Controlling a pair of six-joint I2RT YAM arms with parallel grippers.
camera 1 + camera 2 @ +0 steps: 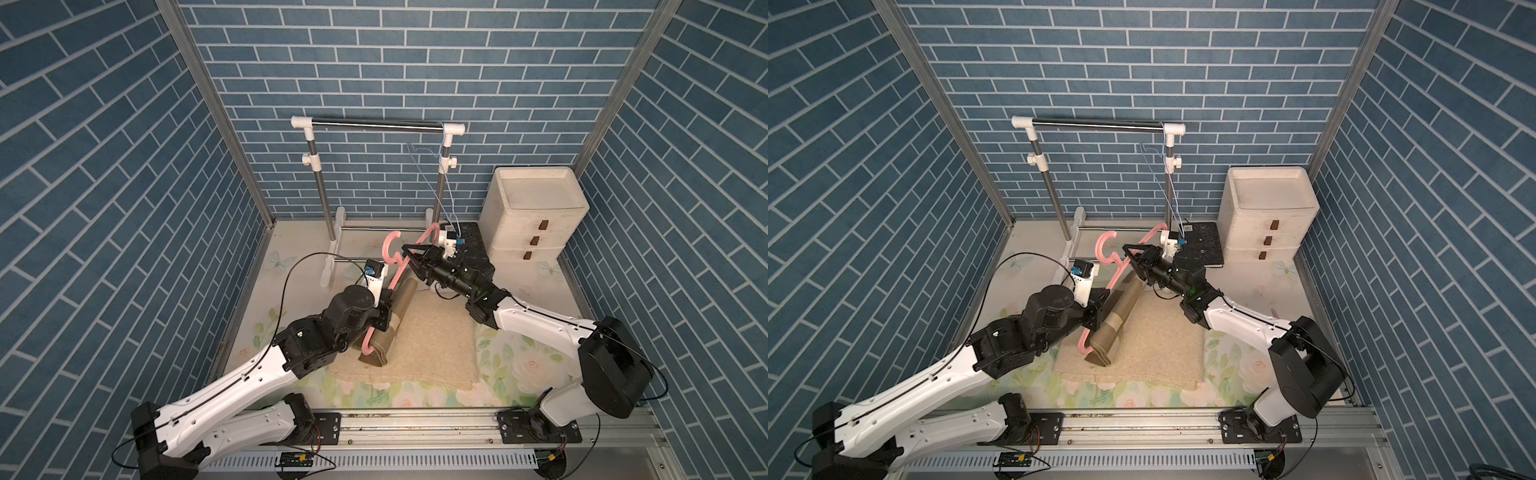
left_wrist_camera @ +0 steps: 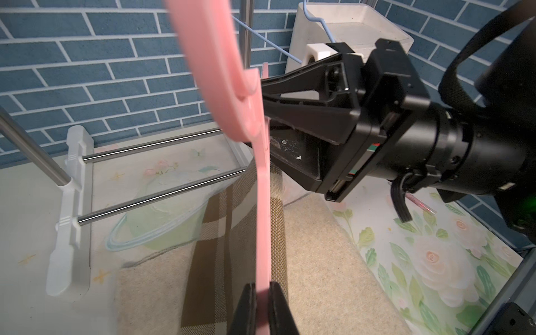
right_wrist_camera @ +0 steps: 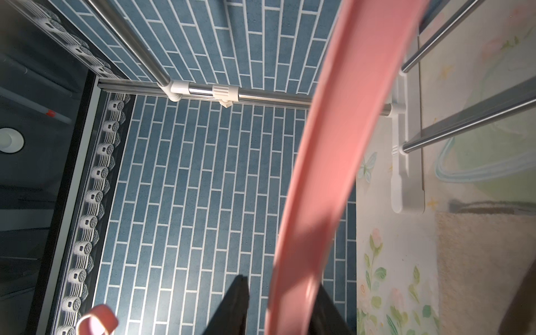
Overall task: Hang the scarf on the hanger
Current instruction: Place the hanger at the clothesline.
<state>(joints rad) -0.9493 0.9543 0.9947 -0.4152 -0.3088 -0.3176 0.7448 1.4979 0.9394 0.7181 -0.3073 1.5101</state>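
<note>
The jaws of the left gripper [image 2: 262,290] are closed on the pink hanger [image 2: 262,203]. Those of the right gripper [image 3: 281,285] stand open around it near the hook. We see the brown checked scarf [image 1: 401,303] lying along the hanger, on the beige cloth [image 1: 436,345].

Both arms reach inward, the left claw [image 2: 262,287] clamped tight, the right claw [image 1: 409,262] spread apart.

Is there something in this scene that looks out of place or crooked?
Yes. A blue wire hanger dangles steeply tilted beside one post of the rack, not level on its rail.
</note>
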